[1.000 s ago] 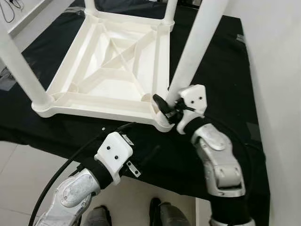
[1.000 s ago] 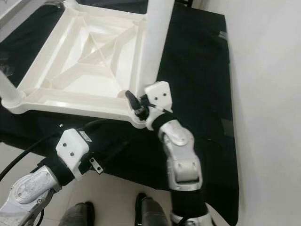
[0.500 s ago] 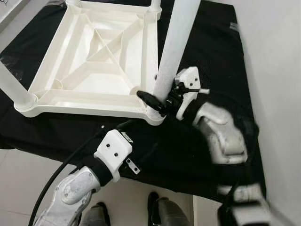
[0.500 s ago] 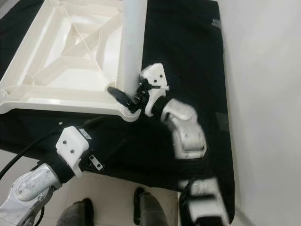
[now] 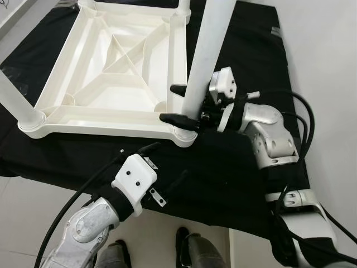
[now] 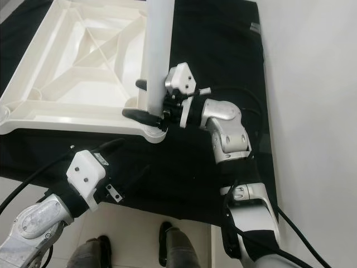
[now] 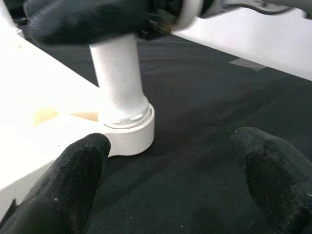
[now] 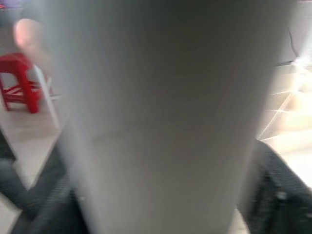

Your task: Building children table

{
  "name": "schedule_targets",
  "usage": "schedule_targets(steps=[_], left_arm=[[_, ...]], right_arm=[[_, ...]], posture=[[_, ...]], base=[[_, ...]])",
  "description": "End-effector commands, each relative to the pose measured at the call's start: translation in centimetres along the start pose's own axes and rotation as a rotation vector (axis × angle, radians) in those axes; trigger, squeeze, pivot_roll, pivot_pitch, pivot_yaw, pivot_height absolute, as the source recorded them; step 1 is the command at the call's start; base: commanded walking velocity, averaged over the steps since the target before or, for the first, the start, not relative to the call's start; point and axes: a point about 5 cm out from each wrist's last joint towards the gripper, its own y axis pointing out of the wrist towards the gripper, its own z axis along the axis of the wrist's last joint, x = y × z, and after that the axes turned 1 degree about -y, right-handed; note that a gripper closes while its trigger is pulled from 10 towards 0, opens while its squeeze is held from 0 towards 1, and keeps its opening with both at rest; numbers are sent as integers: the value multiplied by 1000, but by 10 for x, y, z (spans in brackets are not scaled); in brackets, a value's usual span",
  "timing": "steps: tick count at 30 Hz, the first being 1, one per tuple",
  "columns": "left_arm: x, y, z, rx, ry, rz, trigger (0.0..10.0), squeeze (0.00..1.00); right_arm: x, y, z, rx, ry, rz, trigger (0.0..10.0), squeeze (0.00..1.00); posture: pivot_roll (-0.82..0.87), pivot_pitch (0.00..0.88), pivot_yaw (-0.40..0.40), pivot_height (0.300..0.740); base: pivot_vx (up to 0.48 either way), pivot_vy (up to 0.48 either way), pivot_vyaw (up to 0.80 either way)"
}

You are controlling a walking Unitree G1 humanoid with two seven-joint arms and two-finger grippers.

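White table leg [image 5: 202, 61]: upright in corner socket of upturned tabletop [image 5: 111, 72], between the parted fingers of right claw [image 5: 179, 104]. Left claw [image 7: 170, 180]: spread, near socket.

We found no text, label, brand, number or sign that we could read anywhere in these views; every surface we checked was plain and unmarked.
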Motion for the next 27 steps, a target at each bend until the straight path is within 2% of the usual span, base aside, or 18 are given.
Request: schedule_targets(steps=[1, 2, 8, 14, 17, 18, 19, 20, 21, 22, 23, 24, 25, 27], left_arm=[[5, -1, -3, -14, -2, -16, 10000, 0], [5, -1, -2, -14, -1, -17, 10000, 0], [5, -2, -3, -19, -4, -15, 10000, 0], [6, -2, -3, -18, -8, -18, 10000, 0], [5, -4, -4, -21, -9, -14, 10000, 0], [5, -4, -4, -21, -9, -14, 10000, 0], [5, -4, -4, -22, -9, -13, 10000, 0], [4, -5, -4, -23, -10, -13, 10000, 0], [5, -6, -4, -24, -14, -15, 10000, 0], [5, -6, -4, -24, -14, -15, 10000, 0], [5, -6, -5, -26, -17, -19, 10000, 0], [5, -6, -5, -26, -17, -19, 10000, 0], [7, -4, -6, -27, -21, -33, 10000, 0], [7, -4, -6, -27, -25, -39, 10000, 0]], right_arm=[[0, 1, -6, 4, 8, 19, 3333, 0], [2, 0, -9, 3, 10, 32, 0, 0], [4, -5, -12, -9, 18, 115, 0, 0], [5, -13, -14, -16, 8, 109, 0, 0], [1, -20, -26, -67, -11, -52, 0, 0], [1, -20, -26, -67, -11, -52, 0, 0], [-1, -21, -30, -76, -7, -104, 0, 0], [-8, -18, -41, -97, 46, -243, 0, 0], [-15, -15, -55, -161, 78, -439, 0, 0], [-15, -15, -55, -161, 78, -439, 0, 0], [-28, -17, -72, -270, 95, -668, 0, 0], [-28, -17, -72, -270, 95, -668, 0, 0], [-76, -8, -89, -347, 143, -747, 0, 0], [-90, 7, -87, -313, 181, -632, 0, 0]], posture=[[137, 269, -121, 740], [138, 270, -121, 740], [128, 275, -122, 740], [122, 278, -125, 740], [105, 281, -131, 740], [105, 281, -131, 740], [105, 281, -131, 740], [92, 288, -130, 740], [92, 288, -130, 740], [92, 288, -130, 740], [80, 292, -121, 740], [80, 292, -121, 740], [94, 292, -106, 740], [81, 277, -95, 740]], base=[[0, 0, 0], [0, 0, 0], [0, 0, 0], [0, 0, 0], [0, 0, 0], [0, 0, 0], [0, 0, 0], [0, 0, 0], [0, 0, 0], [0, 0, 0], [0, 0, 0], [0, 0, 0], [0, 0, 0], [0, 0, 0]])
